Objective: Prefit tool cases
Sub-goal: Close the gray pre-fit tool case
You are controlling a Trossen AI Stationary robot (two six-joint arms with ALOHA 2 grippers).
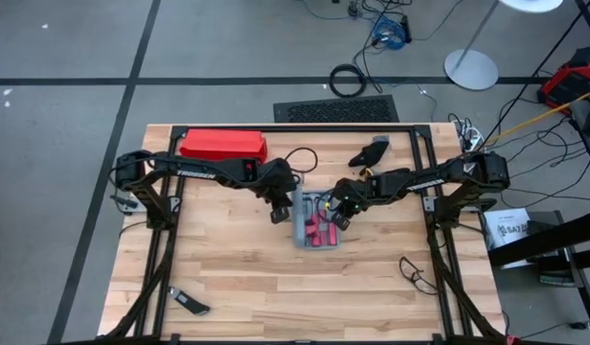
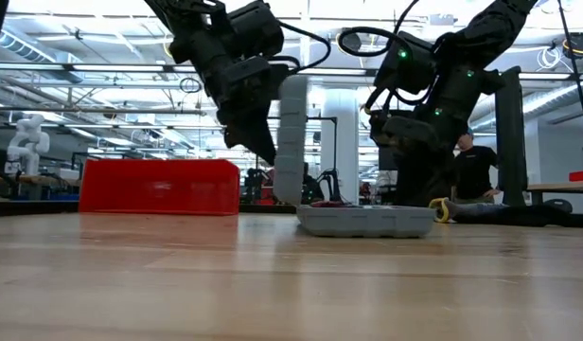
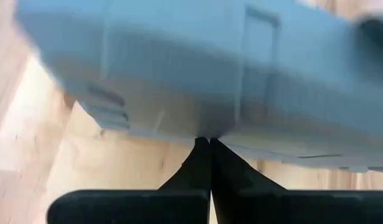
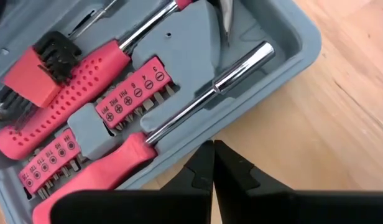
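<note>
On the pale wooden counter (image 1: 238, 278), a small black hand tool (image 1: 188, 304) lies near the front left corner, and a long bright red plastic box (image 1: 223, 146) sits at the back left, behind the dark left arm. The left pincer (image 1: 278, 213), clenched with nothing between its fingers, has its tips against the outer face of the raised lid (image 2: 292, 137) of the flat blue-grey plastic clamshell tool case (image 1: 313, 226), which lies open near the counter's middle; in the low view the lid stands almost upright from the case's left edge. In the case's grey moulded recesses lie pink-handled screwdrivers (image 4: 79, 78) with chrome shafts, a strip of labelled bits (image 4: 132, 93) and a black set of keys in a pink holder (image 4: 36, 65). The right pincer (image 1: 339, 216), fingers likewise pressed together and empty, hovers at the case's right edge, its tips just beside the rim in the right wrist view. A black glove-like object (image 1: 372, 151) rests at the back of the counter beyond the right arm. A pair of black-framed glasses lies on the counter's right side. In the room behind, a person in a dark shirt (image 2: 473, 166) stands at the right.
</note>
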